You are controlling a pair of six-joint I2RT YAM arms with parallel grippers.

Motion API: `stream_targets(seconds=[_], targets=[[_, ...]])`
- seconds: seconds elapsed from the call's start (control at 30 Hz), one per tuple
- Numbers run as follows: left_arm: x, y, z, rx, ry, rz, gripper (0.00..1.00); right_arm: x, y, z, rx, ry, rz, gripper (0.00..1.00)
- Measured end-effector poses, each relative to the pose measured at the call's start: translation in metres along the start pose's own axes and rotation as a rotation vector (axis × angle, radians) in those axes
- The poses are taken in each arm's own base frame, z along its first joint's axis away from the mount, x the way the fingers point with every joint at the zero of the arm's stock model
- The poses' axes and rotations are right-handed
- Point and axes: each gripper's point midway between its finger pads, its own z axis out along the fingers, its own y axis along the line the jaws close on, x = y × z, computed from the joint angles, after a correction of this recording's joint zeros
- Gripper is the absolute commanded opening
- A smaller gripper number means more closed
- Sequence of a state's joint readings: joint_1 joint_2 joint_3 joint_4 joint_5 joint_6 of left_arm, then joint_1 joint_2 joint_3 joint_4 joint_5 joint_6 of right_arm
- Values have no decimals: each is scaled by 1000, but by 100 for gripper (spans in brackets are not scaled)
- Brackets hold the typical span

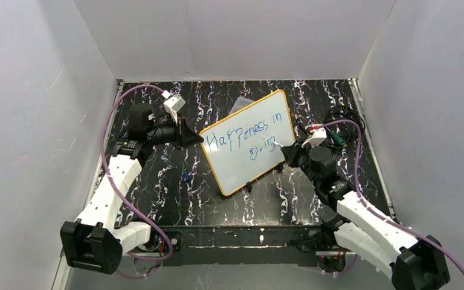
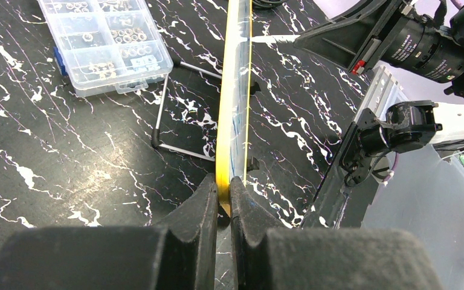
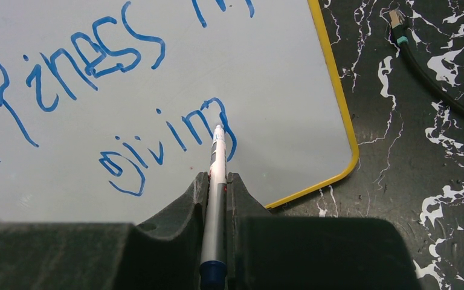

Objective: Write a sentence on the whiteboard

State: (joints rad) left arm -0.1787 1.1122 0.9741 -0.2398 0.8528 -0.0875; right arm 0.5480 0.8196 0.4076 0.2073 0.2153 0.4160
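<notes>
Yellow-rimmed whiteboard [image 2: 234, 121] edge pinched between left fingers [image 2: 200, 208].

I read the sentence [image 1: 246, 135] in blue marker on the whiteboard [image 1: 241, 174]: "Happiness in" above "giving".

Lab bench: white partition walls [image 1: 235, 36], black marbled table [image 1: 175, 199].

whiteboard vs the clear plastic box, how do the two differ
The whiteboard stands propped up on a wire stand; the clear box lies flat.
The whiteboard is opaque white, yellow-framed; the clear box is see-through, with small parts in compartments.
The left gripper's jaws clamp the whiteboard's edge; nothing touches the clear box.
Both are rectangular, on the black table.
</notes>
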Motion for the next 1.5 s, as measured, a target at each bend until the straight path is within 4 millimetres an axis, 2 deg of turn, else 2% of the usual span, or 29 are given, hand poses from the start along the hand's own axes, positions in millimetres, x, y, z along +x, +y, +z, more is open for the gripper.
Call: stream_targets(seconds=[0.37,0.7,1.1,1.5], targets=[[0,0,0,-1,0,0,0,9,-5,-1,14,25,-4,1],[0,0,0,-2,0,0,0,9,-5,3,17,22,-5,1],[1,0,0,-2,2,-4,0,-9,3,9,4,-19,-3,1],[1,0,0,-1,2,-4,0,-9,4,10,-1,-21,-1,1]])
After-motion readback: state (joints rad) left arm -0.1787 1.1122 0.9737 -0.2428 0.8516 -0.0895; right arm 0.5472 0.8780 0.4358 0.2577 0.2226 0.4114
